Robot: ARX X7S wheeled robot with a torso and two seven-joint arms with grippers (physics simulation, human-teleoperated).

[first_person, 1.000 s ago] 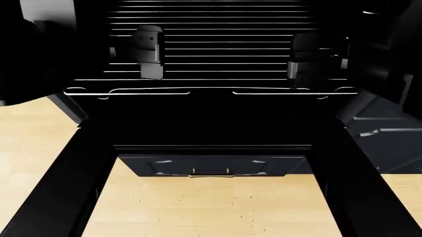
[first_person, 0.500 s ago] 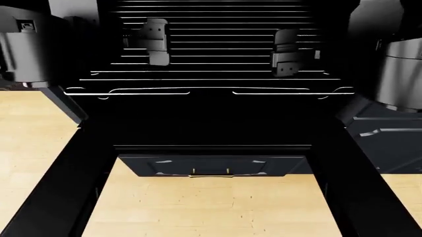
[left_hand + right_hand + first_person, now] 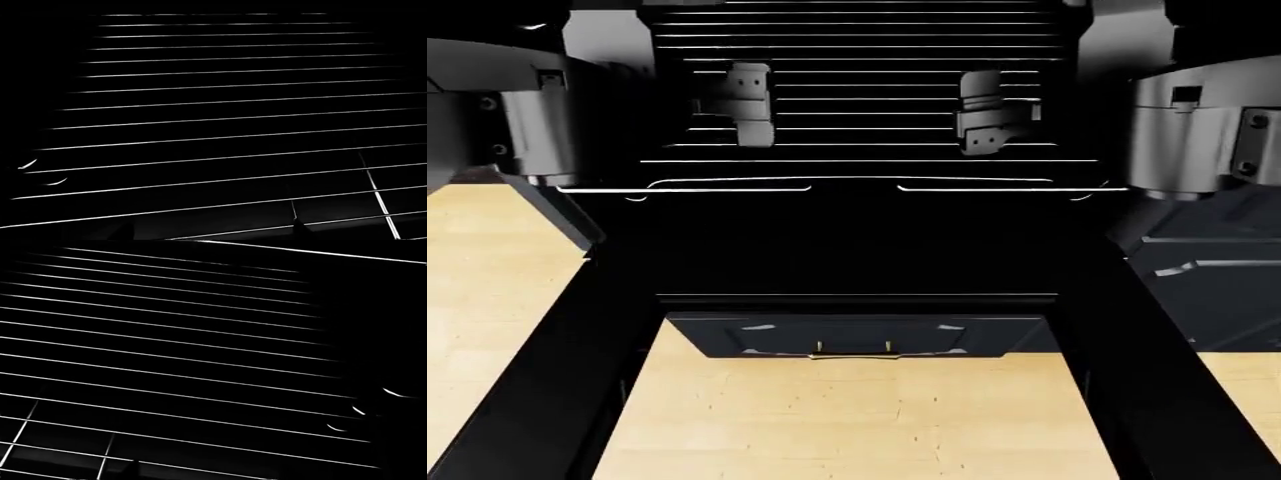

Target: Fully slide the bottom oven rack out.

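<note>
The bottom oven rack is a wide grid of thin silver wires standing out of the oven's black cavity, its notched front rail over the dropped black door. My left gripper hangs above the rack's left half and my right gripper above its right half, both behind the front rail and apart from it. The rack wires fill the left wrist view and the right wrist view. The fingers are too dark to read.
My grey forearms stand at the left and right of the oven opening. Dark cabinet fronts flank the oven. Light wooden floor lies on both sides of the door and shows through its glass pane.
Both grippers have moved inward and further from the front rail. Both forearms have come into view at the sides. The rack has not visibly moved.
</note>
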